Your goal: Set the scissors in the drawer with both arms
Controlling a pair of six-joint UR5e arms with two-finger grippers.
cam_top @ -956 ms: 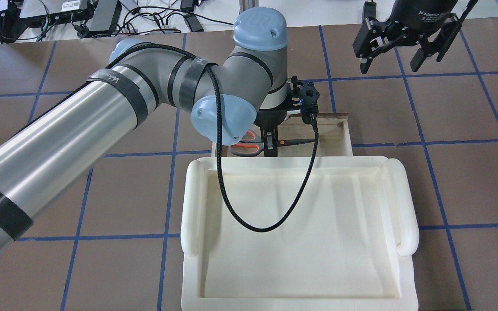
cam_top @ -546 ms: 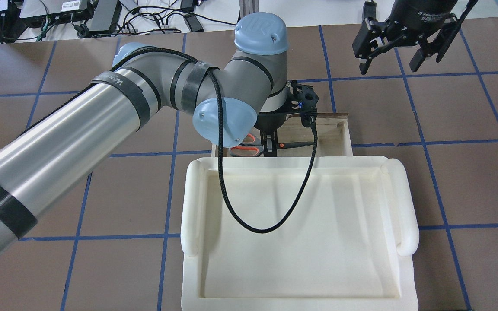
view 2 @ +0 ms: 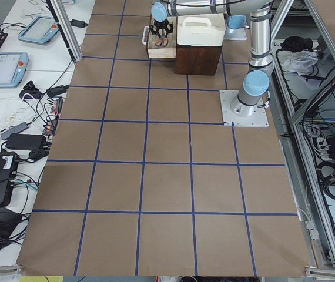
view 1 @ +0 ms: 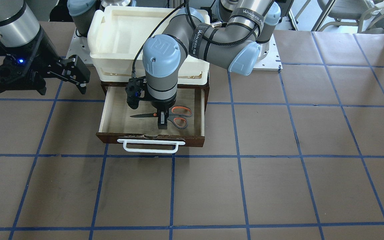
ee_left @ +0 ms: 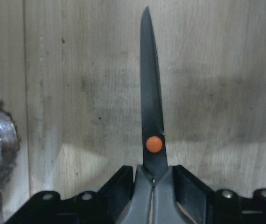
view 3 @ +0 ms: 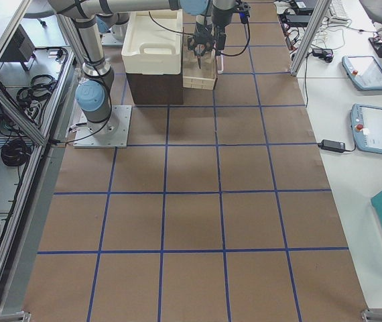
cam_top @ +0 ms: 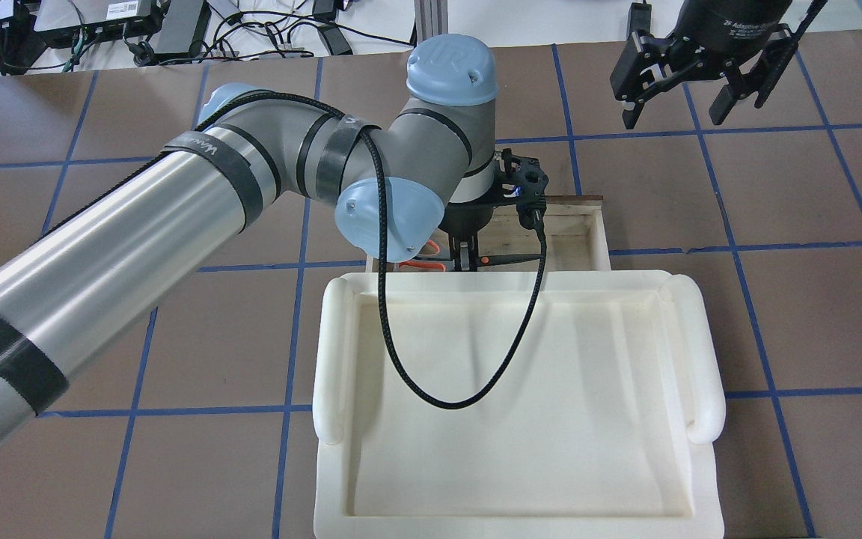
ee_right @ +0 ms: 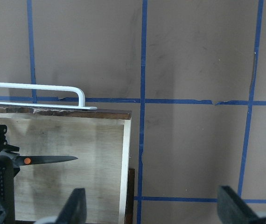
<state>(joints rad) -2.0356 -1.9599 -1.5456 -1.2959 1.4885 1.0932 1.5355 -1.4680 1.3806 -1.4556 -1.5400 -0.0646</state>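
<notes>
The left gripper (view 1: 162, 122) is clamped on the scissors (view 1: 143, 115) near the pivot, down inside the open drawer (view 1: 152, 137), so letting go looks next, while the right gripper (cam_top: 674, 114) hangs open off to one side

Place: a test lab
Table: big brown paper-covered table (view 3: 194, 168) with blue tape lines (view 3: 163, 221)
Side: grey-blue screen pads (view 3: 376, 129) and tangled wires (view 2: 23, 126) on a white bench (view 3: 332, 100)

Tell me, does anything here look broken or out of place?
Only the drawer looks worn: the top edge of its front, behind the white handle, is chipped and ragged. The scissors are level inside it, held by the left gripper.
</notes>
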